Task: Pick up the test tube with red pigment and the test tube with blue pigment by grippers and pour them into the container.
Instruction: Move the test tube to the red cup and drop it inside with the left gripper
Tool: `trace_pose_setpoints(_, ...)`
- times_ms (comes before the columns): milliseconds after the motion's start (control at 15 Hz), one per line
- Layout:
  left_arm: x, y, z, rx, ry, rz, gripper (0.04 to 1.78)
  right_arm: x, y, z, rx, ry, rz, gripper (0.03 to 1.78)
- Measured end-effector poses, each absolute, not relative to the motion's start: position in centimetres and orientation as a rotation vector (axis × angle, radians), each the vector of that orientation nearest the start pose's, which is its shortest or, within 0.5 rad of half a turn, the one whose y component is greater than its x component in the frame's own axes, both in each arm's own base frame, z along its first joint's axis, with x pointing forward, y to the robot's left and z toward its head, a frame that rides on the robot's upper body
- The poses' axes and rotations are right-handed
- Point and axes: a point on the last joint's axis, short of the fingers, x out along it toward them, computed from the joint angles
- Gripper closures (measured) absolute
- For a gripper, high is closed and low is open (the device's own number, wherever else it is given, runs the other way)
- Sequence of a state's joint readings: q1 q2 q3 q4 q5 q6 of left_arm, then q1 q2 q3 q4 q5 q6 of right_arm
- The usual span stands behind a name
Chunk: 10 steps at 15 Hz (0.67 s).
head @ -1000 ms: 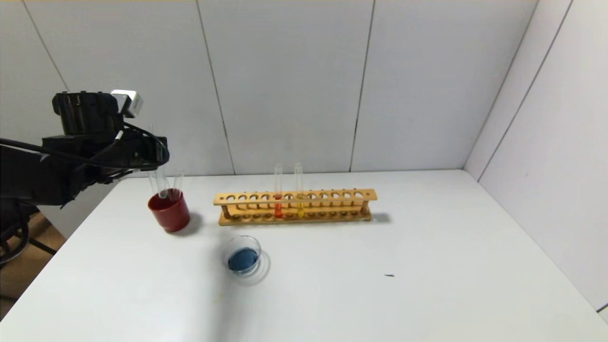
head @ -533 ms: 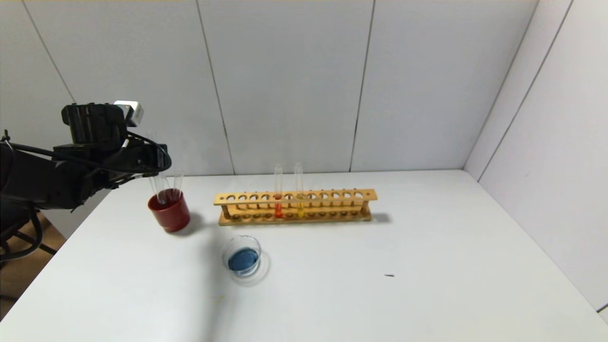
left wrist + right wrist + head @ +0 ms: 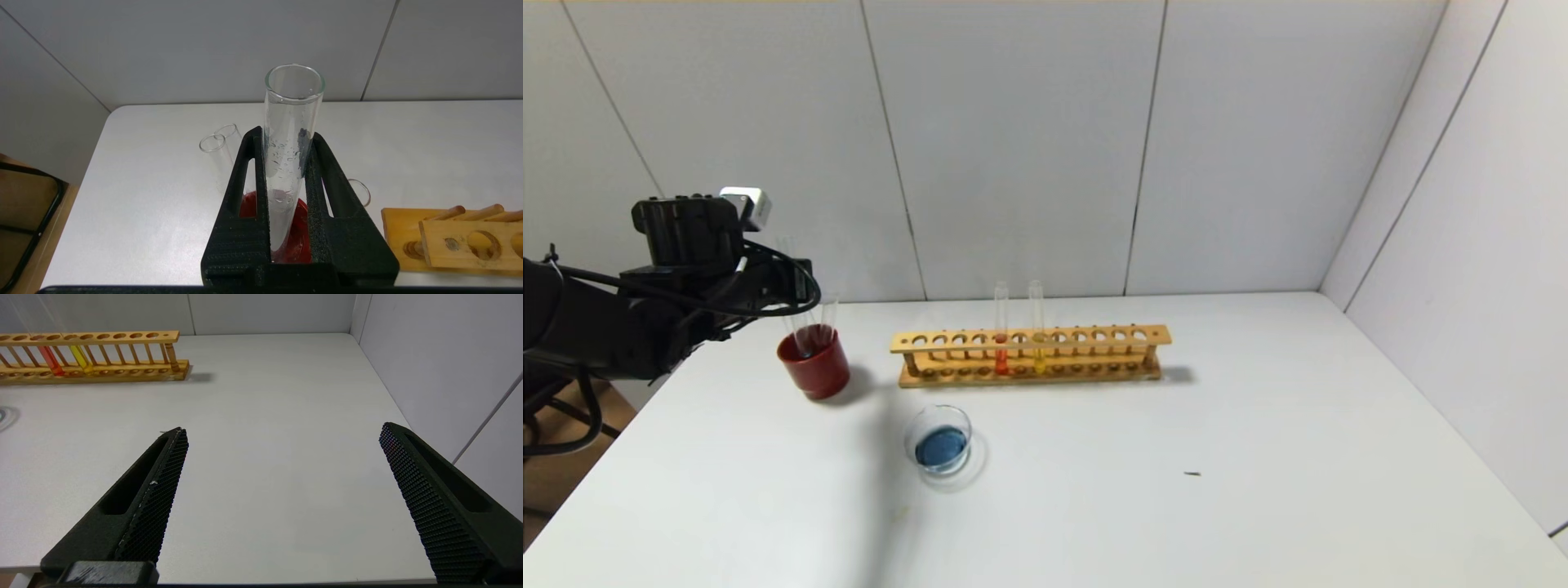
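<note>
Our left end effector (image 3: 288, 196) is clamped shut on an emptied test tube (image 3: 291, 134), clear with only droplets inside, its long axis near upright and its round bottom just inside the dark red cup (image 3: 814, 362) directly below, where three other empty tubes (image 3: 218, 151) already lean. The container (image 3: 941, 441), off to the right of that end effector and nearer us on the bench (image 3: 1176, 457), holds dark blue liquid, so we judge the pouring done and only a release into the cup left. Our right end effector (image 3: 282, 477) hangs wide open and empty, well apart from the wooden rack (image 3: 1029, 355) with its orange-red and yellow tubes.
</note>
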State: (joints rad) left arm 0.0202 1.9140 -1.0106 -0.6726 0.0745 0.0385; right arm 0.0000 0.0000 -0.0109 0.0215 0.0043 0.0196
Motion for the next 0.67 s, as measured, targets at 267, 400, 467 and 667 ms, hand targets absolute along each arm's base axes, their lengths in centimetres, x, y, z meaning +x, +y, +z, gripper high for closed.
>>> trace_pose_setpoints(267,36.6,0.9,15.8,0.042,0.257,0.089,1.52,-2.4,0.0,7.6,0.020,0.010,0.004,0.10)
trace_pose_setpoints(400,36.5,0.9,15.4,0.039,0.274,0.090,1.52,-2.4,0.0,7.6,0.020,0.011,0.004,0.10)
trace_pose_setpoints(467,36.4,0.9,15.3,0.039,0.278,0.089,1.52,-2.4,0.0,7.6,0.020,0.010,0.004,0.10)
trace_pose_setpoints(667,36.1,0.9,15.1,0.039,0.287,0.089,1.51,-2.4,0.0,7.6,0.020,0.010,0.004,0.10)
